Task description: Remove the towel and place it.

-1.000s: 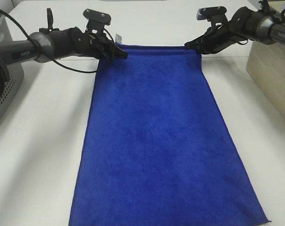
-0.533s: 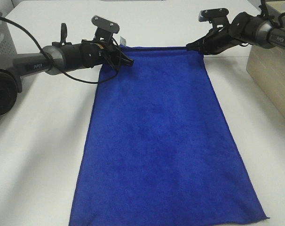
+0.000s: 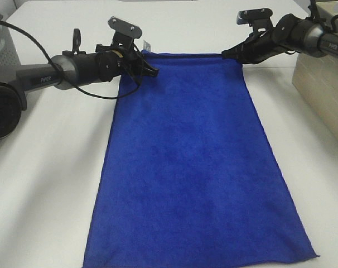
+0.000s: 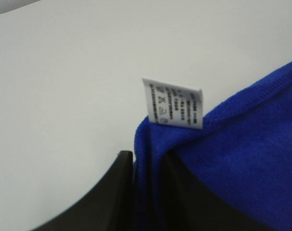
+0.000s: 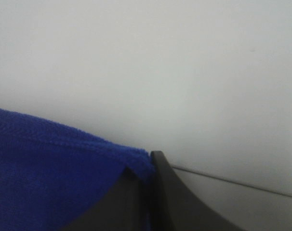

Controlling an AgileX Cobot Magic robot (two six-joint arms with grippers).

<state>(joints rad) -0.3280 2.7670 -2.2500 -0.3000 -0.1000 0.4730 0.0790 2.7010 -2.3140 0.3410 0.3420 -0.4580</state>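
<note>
our left pincer [image 3: 148,69] is clamped on the far left corner of the towel [image 3: 191,162], just under its white tag [image 4: 173,103]. our right pincer [image 3: 229,54] is clamped on the far right corner. between them the far hem runs straight, and the blue towel spreads flat on the white table [image 3: 46,167] toward the near edge.

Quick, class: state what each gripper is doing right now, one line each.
Left gripper: closed on the towel's tagged far corner.
Right gripper: closed on the towel's other far corner.
</note>
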